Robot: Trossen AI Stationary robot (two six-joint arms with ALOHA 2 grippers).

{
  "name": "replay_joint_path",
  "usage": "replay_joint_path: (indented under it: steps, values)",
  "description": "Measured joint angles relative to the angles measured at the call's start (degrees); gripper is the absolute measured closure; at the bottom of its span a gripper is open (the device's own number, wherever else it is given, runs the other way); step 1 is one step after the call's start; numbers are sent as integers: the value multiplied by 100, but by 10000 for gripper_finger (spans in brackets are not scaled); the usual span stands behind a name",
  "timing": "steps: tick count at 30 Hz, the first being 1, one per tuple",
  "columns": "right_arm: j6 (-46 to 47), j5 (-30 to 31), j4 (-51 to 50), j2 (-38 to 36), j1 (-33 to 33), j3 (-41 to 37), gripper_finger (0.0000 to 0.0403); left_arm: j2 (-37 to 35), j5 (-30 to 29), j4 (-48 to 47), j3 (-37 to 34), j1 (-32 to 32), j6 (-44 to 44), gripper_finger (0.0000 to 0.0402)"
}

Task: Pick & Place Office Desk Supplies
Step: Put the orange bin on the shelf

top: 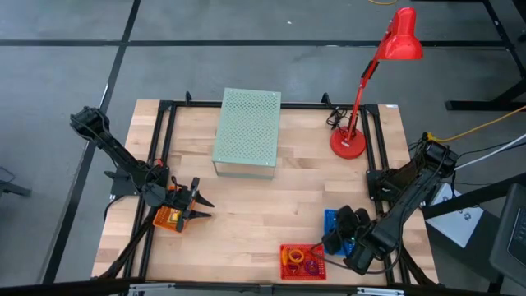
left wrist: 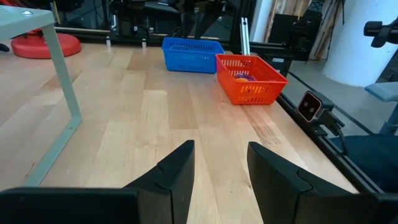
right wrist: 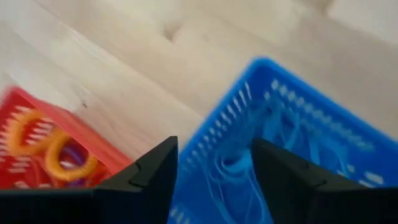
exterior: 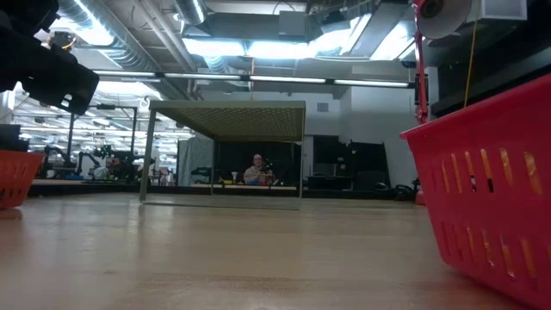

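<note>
While the wooden table (top: 271, 205) carries the pale green perforated box (top: 246, 131) and the red desk lamp (top: 362, 99) at its far side, three small baskets are set toward the near edge. An orange basket (top: 167, 219) is seen just beside the left gripper (top: 197, 207), whose fingers are held apart with nothing between them. The right gripper (right wrist: 214, 180) is poised above the blue basket (right wrist: 292, 137), its fingers spread and empty. The tangle of thin blue loops (right wrist: 249, 168) lies inside that basket. Orange rings (right wrist: 43, 146) and a purple one rest in the red basket (top: 302, 261) just beside it. A snag is judged the chief risk: the loops are intertwined, so several could be lifted together, or a fingertip could catch the basket's slotted wall and drag it against the red basket.
</note>
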Motion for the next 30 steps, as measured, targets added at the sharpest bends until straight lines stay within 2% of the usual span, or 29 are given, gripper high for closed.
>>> replay_joint_path:
  steps: [5, 9, 13, 17, 20, 23, 30]
  values:
    - [-562, 1178, 241, 0, -9, 0, 189, 0, -99, 138, -1, 0, 72, 258]
    - [-1633, 2159, 636, 0, -69, 0, 188, 0, 16, 867, 3, 0, 555, 258]
    - [-2896, 2739, 1170, 0, -177, 0, 188, 0, 191, 972, 199, 0, 748, 258]
    - [-4112, 3184, 1955, 0, -286, 0, 188, 2, 103, 472, 462, 0, 659, 258]
    - [-5001, 3369, 2612, 0, -378, 0, 188, 2, -223, 29, 719, 79, 562, 258]
    - [-5756, 3333, 3218, 0, -498, 0, 188, 2, -252, -522, 998, 304, 509, 258]
    - [-6820, 2646, 4266, 0, -894, 0, 188, 255, 121, -1314, 1617, 687, 551, 258]
